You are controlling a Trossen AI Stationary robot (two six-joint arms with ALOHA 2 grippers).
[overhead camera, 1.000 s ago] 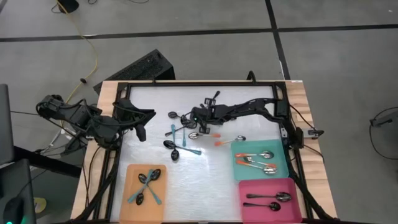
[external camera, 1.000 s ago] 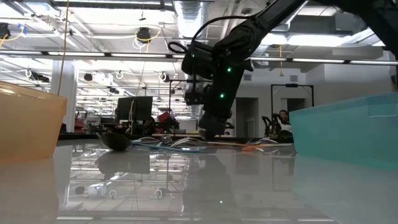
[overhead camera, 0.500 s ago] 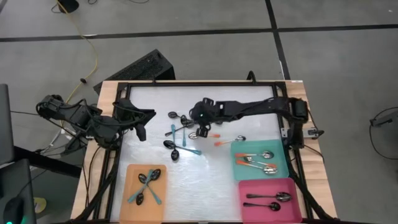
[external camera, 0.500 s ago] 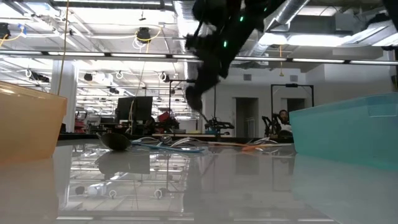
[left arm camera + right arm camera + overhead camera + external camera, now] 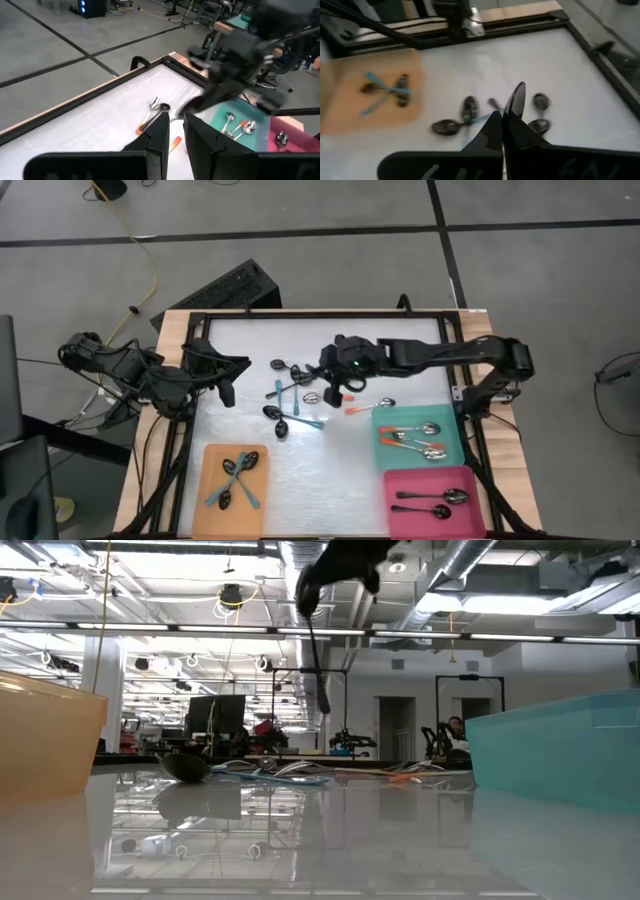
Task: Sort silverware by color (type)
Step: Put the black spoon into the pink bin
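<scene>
The right tool [image 5: 332,378] hangs above the middle of the table, its two fingers pinching the bowl end of a spoon with a dark bowl and thin dark handle [image 5: 316,650], which dangles straight down clear of the surface in the low view. Held high like this, the spoon can likely travel over the loose cutlery without snagging; its plain dark handle suggests the flat pink tray [image 5: 396,482] at the near right, where two similar plain metal spoons [image 5: 432,501] already lie.

Directly beneath sits the unsorted cluster of small spoons with teal-blue or orange-red handles [image 5: 296,402], several overlapping one another. One orange-handled spoon [image 5: 368,406] lies just beside the flat teal tray [image 5: 456,455], which holds orange-handled spoons [image 5: 410,440]. The flat orange tray [image 5: 208,460] at the near left holds teal-handled spoons [image 5: 237,479].

The route to the pink tray appears to pass over the teal tray and that stray spoon, so height matters. The left tool [image 5: 227,392] waits at the table's left edge, fingers pressed nearly together, well apart from the pile.
</scene>
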